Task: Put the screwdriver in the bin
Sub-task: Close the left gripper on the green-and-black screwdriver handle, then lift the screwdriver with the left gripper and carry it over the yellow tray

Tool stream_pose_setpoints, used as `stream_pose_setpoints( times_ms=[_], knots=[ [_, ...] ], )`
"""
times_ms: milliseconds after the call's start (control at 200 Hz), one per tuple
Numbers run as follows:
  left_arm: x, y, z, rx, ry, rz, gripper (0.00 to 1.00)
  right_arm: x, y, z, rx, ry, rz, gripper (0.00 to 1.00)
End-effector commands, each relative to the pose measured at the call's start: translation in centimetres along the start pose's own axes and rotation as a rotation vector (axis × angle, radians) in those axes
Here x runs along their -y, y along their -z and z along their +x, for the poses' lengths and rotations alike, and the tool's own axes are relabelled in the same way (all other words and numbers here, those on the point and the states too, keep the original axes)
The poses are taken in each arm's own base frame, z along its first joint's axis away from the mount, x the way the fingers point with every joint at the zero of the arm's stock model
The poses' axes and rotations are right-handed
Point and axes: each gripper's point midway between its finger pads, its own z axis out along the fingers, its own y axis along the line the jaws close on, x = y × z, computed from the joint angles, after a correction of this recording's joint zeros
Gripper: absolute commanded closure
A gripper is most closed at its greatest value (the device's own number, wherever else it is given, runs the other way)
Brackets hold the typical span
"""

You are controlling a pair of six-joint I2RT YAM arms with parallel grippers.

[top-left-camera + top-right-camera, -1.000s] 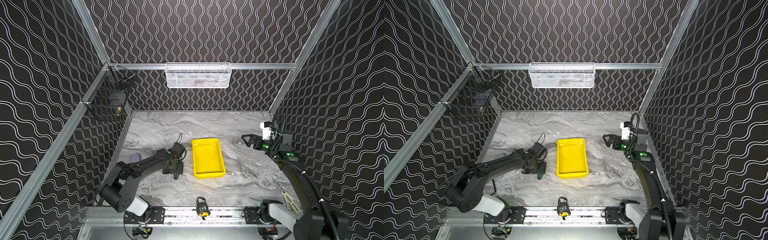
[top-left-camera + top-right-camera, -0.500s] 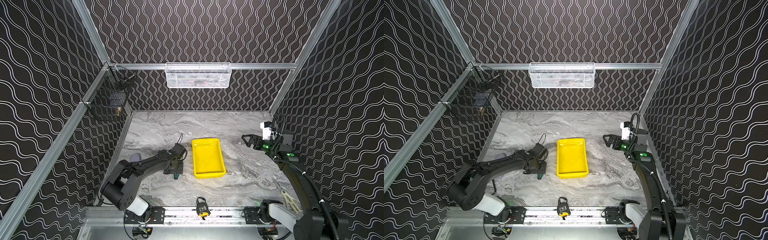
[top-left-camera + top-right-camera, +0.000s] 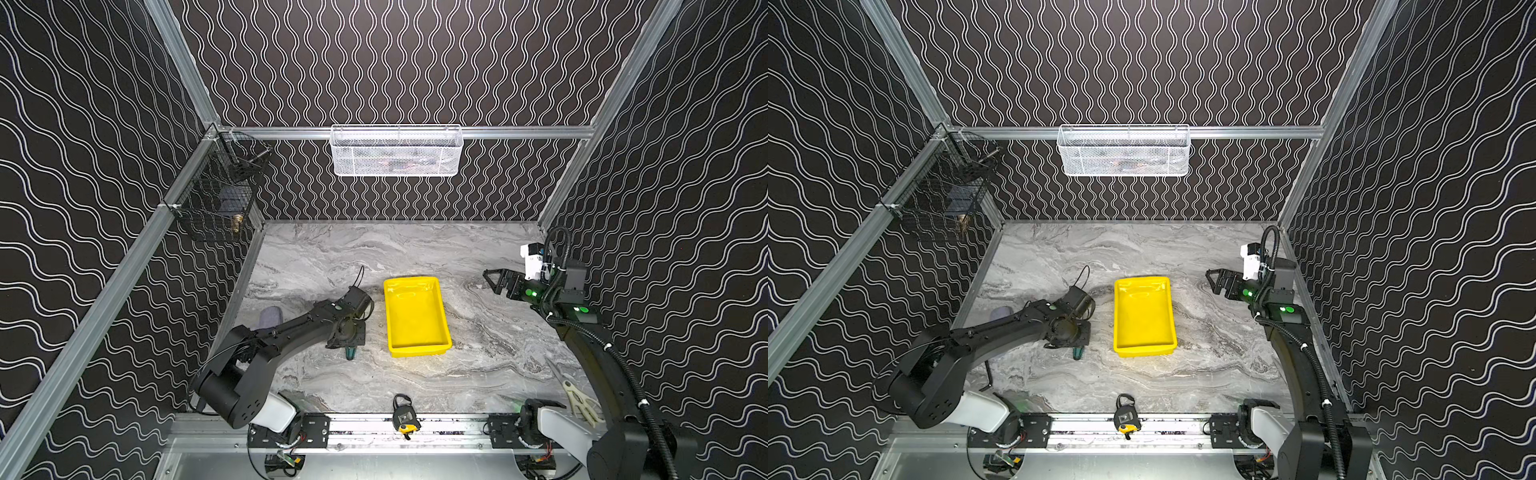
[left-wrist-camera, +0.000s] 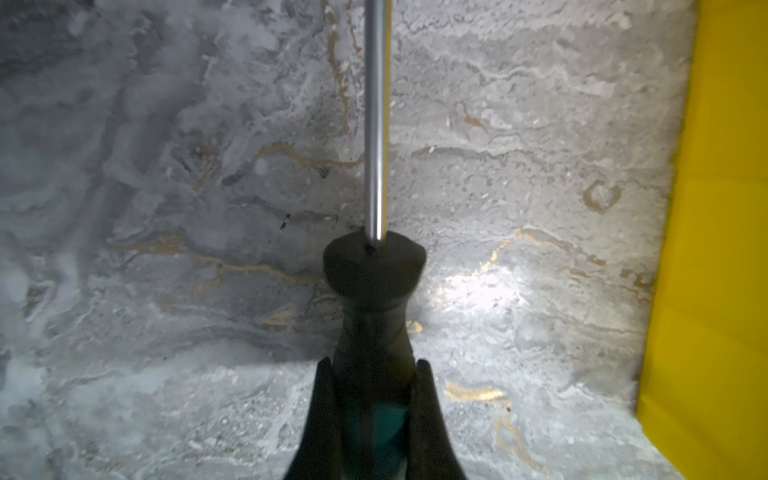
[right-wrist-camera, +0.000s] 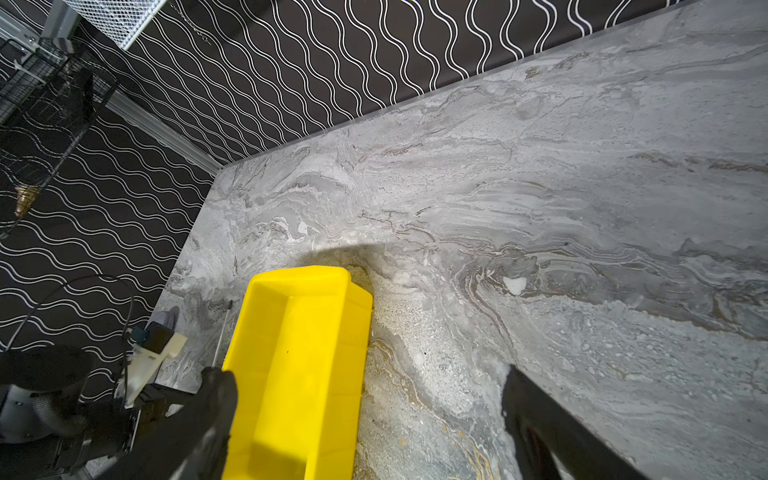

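The screwdriver [image 4: 374, 286] lies on the marble table just left of the bin, its thin shaft [image 4: 376, 124] running along the bin's long side. My left gripper [image 4: 374, 368] is shut on its teal and black handle, with a finger pressed against each side. In both top views that gripper [image 3: 347, 337] [image 3: 1069, 336] hides most of the tool; only the teal handle end [image 3: 350, 353] [image 3: 1077, 353] shows. The bin [image 3: 415, 320] [image 3: 1143, 316] [image 5: 299, 353] is a yellow tray, empty, in the middle of the table. My right gripper [image 3: 490, 280] [image 5: 365, 376] hovers open, right of the bin.
A white mesh basket [image 3: 397, 151] hangs on the back wall and a black wire basket [image 3: 216, 199] on the left wall. Cream-handled scissors [image 3: 575, 390] lie front right, a padlock [image 3: 403, 415] at the front edge, a black hex key [image 3: 988, 376] front left.
My left gripper has closed from open onto the screwdriver's handle, staying in the same spot beside the bin. The right arm has not moved.
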Motion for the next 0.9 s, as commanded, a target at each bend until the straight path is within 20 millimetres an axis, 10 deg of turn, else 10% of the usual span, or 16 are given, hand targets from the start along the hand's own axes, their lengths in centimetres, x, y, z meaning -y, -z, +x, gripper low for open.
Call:
stream_pose_setpoints(
  times_ms=[0, 896],
  knots=[
    [-0.4, 0.9, -0.4, 0.021, 0.01, -0.023, 1.0, -0.3, 0.1, -0.2, 0.005, 0.015, -0.009, 0.01],
    [2.2, 8.1, -3.4, 0.074, -0.048, 0.059, 1.0, -0.4, -0.3, -0.2, -0.006, 0.009, -0.027, 0.01]
  ],
)
